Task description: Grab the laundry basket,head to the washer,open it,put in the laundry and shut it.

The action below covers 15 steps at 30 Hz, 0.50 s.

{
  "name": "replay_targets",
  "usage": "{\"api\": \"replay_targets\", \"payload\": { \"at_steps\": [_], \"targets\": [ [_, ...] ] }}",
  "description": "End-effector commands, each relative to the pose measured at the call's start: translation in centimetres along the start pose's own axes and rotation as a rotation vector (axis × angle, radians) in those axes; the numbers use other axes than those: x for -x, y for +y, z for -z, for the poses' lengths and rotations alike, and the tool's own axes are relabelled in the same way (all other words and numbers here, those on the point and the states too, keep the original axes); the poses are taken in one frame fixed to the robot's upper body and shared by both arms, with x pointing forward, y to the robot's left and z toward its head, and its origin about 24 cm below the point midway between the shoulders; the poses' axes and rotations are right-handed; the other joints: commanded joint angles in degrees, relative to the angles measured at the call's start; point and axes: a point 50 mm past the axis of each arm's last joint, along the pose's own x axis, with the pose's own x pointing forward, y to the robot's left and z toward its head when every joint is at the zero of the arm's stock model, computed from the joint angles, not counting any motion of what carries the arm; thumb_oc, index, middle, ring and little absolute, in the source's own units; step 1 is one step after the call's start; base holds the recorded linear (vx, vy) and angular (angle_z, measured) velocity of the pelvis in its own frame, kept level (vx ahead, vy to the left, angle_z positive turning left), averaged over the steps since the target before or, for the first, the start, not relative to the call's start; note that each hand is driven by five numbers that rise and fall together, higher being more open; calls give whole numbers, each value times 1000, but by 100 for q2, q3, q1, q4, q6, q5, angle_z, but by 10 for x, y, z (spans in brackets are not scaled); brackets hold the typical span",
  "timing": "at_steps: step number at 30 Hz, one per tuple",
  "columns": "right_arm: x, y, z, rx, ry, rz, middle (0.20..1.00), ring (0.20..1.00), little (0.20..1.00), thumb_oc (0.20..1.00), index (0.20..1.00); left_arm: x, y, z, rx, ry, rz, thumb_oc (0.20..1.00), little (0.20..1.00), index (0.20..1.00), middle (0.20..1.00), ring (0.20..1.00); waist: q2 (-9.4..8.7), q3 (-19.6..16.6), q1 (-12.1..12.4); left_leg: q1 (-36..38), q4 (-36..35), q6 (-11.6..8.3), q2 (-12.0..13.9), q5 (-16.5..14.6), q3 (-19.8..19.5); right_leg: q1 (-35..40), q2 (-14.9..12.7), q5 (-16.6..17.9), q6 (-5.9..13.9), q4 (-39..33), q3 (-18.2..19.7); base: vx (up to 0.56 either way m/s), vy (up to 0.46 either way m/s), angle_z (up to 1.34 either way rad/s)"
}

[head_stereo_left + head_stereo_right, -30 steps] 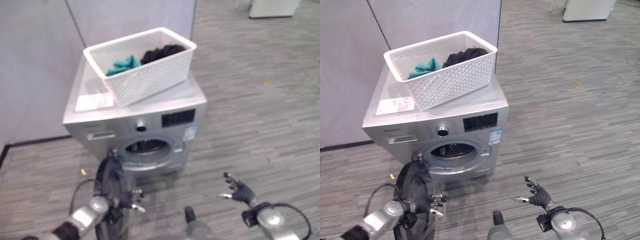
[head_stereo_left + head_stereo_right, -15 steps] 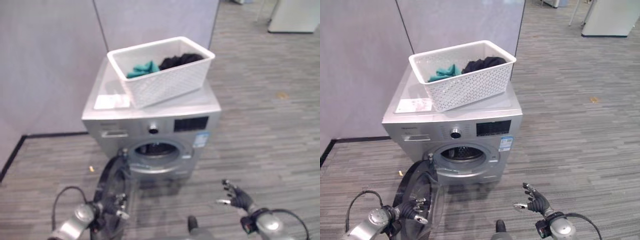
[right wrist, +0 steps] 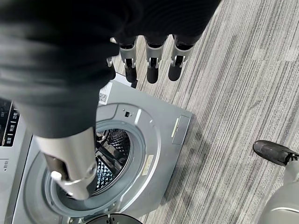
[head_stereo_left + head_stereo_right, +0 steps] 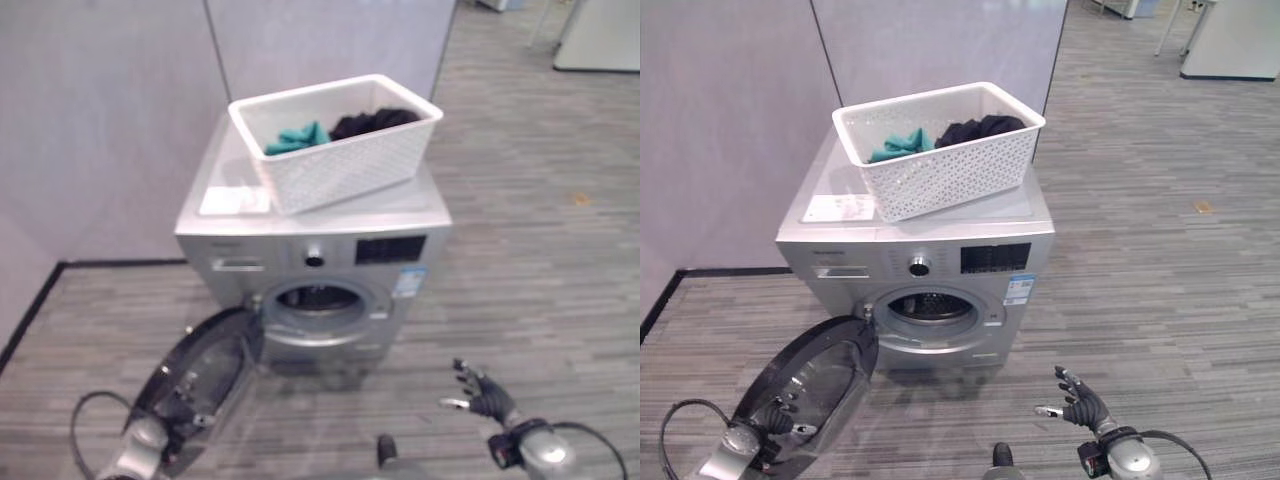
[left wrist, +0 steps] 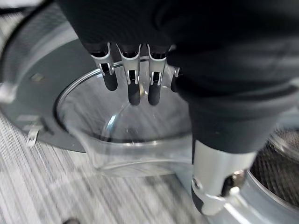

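A white perforated laundry basket (image 4: 940, 150) stands on top of the silver washer (image 4: 830, 240), with a teal garment (image 4: 900, 145) and black clothes (image 4: 980, 128) inside. The round door (image 4: 810, 385) hangs wide open to the washer's left, and the drum opening (image 4: 930, 307) is bare. My left hand (image 4: 775, 420) sits low at the door's inner side, seen through its glass; its fingers (image 5: 133, 88) reach straight over the glass bowl (image 5: 117, 126). My right hand (image 4: 1085, 405) hovers open over the floor, right of the washer, holding nothing.
Grey partition walls (image 4: 740, 120) stand behind and left of the washer. A white sheet (image 4: 840, 207) lies on the washer's top beside the basket. A white cabinet (image 4: 1240, 40) stands far back right. Grey plank floor (image 4: 1160, 280) spreads to the right.
The washer door has swung further open, down and to the left, with my left hand following it. The right hand stays low at the right. The camera has shifted.
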Motion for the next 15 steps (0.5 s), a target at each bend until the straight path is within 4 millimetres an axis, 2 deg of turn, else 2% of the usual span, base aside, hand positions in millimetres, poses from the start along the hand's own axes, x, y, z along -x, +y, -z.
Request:
{"api": "replay_targets", "payload": {
  "at_steps": [1,9,15],
  "targets": [
    [-3,-4,-35,-2,-176,53,1000,1000,1000,1000,1000,0,53,-17,-4,-65,-184,1000,1000,1000,1000,1000,-278,160,7,-220,480,519,-184,-557,-83,117,-326,-835,175,292,-39,0,0,0],
    [-4,-4,-38,-16,-187,63,1000,1000,1000,1000,1000,7,55,-27,61,-149,-213,1000,1000,1000,1000,1000,-290,163,98,-258,463,524,-201,-540,-159,179,-342,-842,166,257,-134,-6,1,7],
    [-4,-5,-38,-31,-195,89,1000,1000,1000,1000,1000,12,62,-45,93,-231,-265,1000,1000,1000,1000,1000,-289,166,140,-286,399,523,-230,-497,-250,214,-360,-842,165,230,-218,-3,2,5]
  ]
}}
